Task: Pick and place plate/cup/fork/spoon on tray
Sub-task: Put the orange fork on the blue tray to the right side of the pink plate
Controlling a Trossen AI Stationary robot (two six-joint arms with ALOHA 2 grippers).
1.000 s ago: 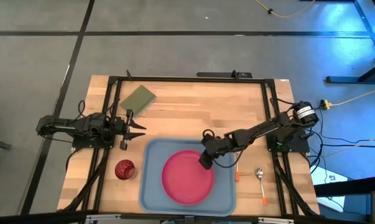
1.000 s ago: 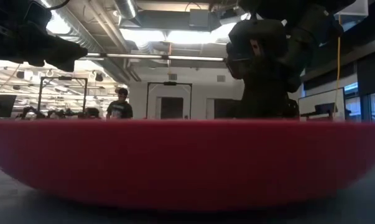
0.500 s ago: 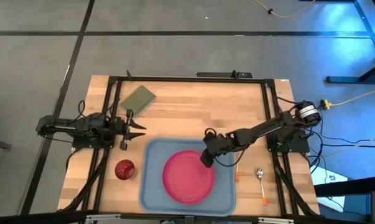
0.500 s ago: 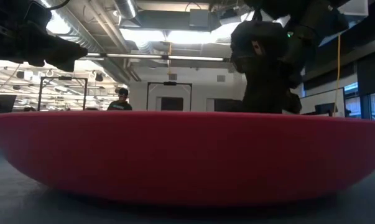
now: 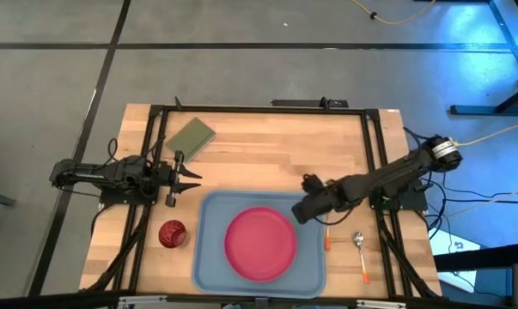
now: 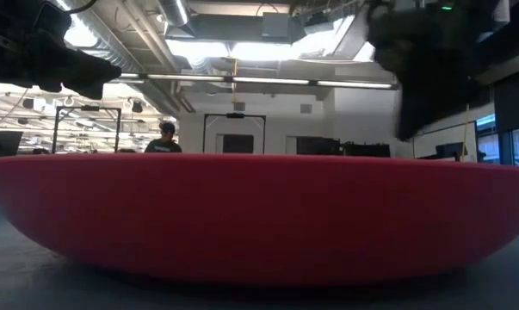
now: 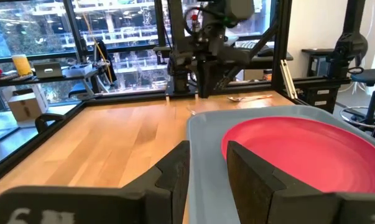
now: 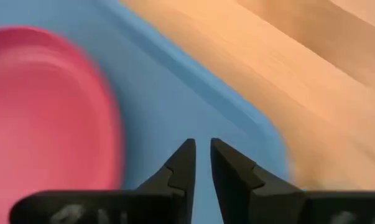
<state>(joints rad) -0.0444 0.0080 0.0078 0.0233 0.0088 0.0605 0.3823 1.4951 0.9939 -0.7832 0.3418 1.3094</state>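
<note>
The pink-red plate [image 5: 260, 243] lies flat in the light blue tray [image 5: 209, 215] at the table's near middle. In the low view the plate [image 6: 259, 215] fills the picture's lower half. My right gripper [image 5: 299, 211] hovers over the tray's far right corner, just right of the plate, its fingers [image 8: 199, 149] a narrow gap apart and empty. My left gripper [image 5: 193, 178] waits open at the table's left, beyond the tray's far left corner. The dark red cup [image 5: 173, 233] stands on the table left of the tray. The fork [image 5: 326, 239] and the spoon [image 5: 360, 251] lie on the table right of the tray.
An olive green pad [image 5: 191, 136] lies at the table's far left. Black frame rails run along the table's left, right and far edges. Bare wood lies between the tray and the far edge. A person stands far off in the room [image 6: 164, 142].
My right gripper has come off the plate's far right rim and drawn back toward the table's right edge, over the tray's far right corner. The plate now lies flat in the tray.
</note>
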